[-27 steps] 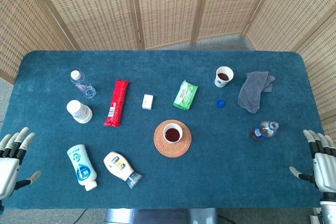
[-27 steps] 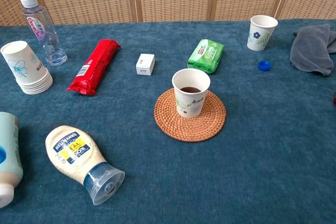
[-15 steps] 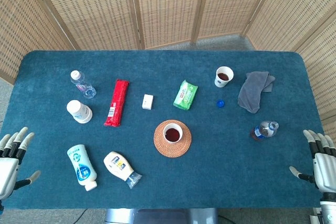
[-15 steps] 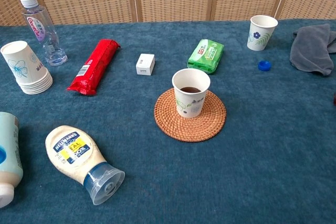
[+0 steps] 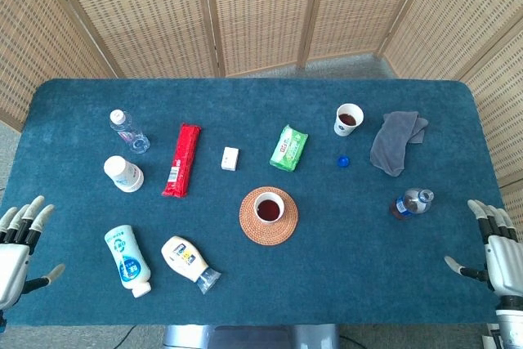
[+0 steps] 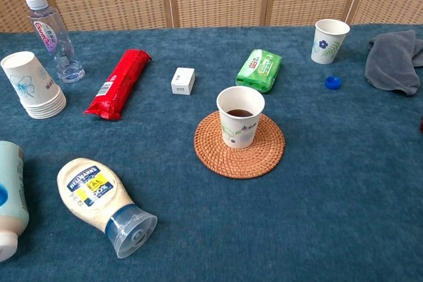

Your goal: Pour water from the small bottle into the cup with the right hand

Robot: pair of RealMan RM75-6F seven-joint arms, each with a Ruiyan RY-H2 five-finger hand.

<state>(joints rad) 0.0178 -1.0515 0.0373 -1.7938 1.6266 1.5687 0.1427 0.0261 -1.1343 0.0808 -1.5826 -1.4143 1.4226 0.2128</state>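
The right robot hand (image 5: 495, 248) is empty, fingers spread, near the small bottle (image 5: 410, 203). It should grab the bottle's middle, then tip it slowly over the cup (image 5: 267, 206) on the mat.

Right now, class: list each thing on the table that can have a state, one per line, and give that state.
small bottle: upright, cap off, dark liquid inside
blue cap: loose on the table
cup on coaster: upright, holds dark liquid
far cup: upright, holds dark liquid
clear water bottle: upright, capped
mayonnaise bottle: lying down, lid on
grey cloth: crumpled
left hand: open, fingers spread
right hand: open, fingers spread
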